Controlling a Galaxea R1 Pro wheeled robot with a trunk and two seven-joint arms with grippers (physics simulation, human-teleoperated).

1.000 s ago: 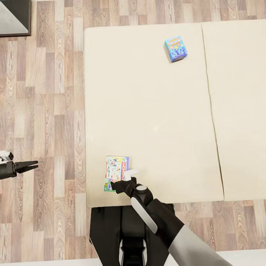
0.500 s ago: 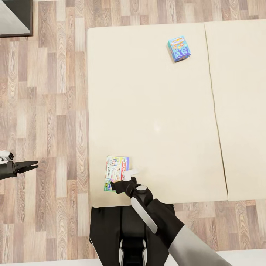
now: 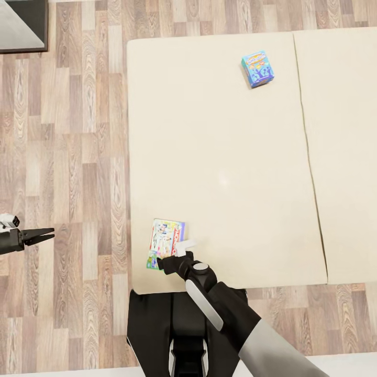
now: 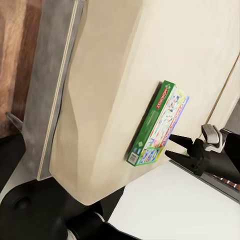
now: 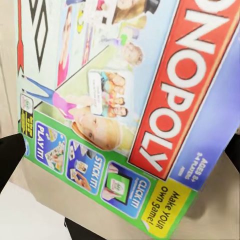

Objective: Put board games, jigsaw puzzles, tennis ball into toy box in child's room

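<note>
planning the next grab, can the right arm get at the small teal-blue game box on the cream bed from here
Probably not. The small teal-blue game box lies far up the cream bed, while the right gripper sits at the near edge by the white multicoloured game box.

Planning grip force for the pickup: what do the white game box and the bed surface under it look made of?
The white game box looks like printed cardboard with a smooth finish, given its crisp edges and colour artwork. The bed top looks like plain matte cream fabric or foam; it is uniform and seamed.

I see open mattress [image 3: 220, 157] beyond the white game [image 3: 166, 242]. Only the teal game [image 3: 257, 68] sits far off. Left, bare floor [image 3: 68, 157].
</note>
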